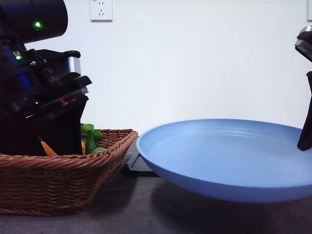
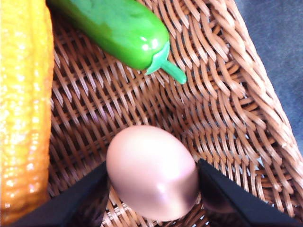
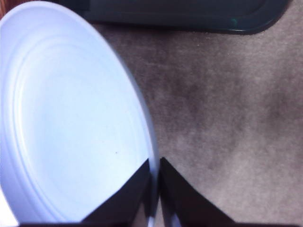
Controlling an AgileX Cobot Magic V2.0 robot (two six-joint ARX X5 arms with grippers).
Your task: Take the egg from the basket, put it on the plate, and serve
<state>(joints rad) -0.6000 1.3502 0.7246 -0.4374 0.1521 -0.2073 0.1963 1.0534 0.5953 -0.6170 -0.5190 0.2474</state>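
Left gripper [image 2: 152,189] is sitting w/ a finger on each side of the egg [image 2: 152,171], both looking like they are touching the shell, so I am reading it as grasping the egg, tho whether it is squeezing firmly I cannot tell. In the left wrist view the egg is still lying on the basket [image 2: 227,118] floor, near one flared wall, w/ a green pepper [image 2: 118,28] nearby and a yellow corn cob [image 2: 23,109] along the opposite side. Risk here, imo: the shell is smooth and rounded, so a light or off-centre pinch is likely letting it squirt out when lifting; the nearby wall could also be catching a finger on the way up.

Front view: left arm is reaching down into the basket at the desk's left side; green leaves [image 1: 91,136] are poking over the rim. Plate [image 1: 229,156] is hanging tilted above the desk, its right rim meeting the right gripper [image 1: 306,141]. A tilted plate is inviting the egg to roll off once dropped in.

Right wrist view: right gripper's fingers [image 3: 132,194] are clenching the plate rim, one each side. That thin-edge hold is prob weak, and added egg wt could be making the plate pivot or slip. A dark tray [image 3: 189,14] is lying on the desk beyond.
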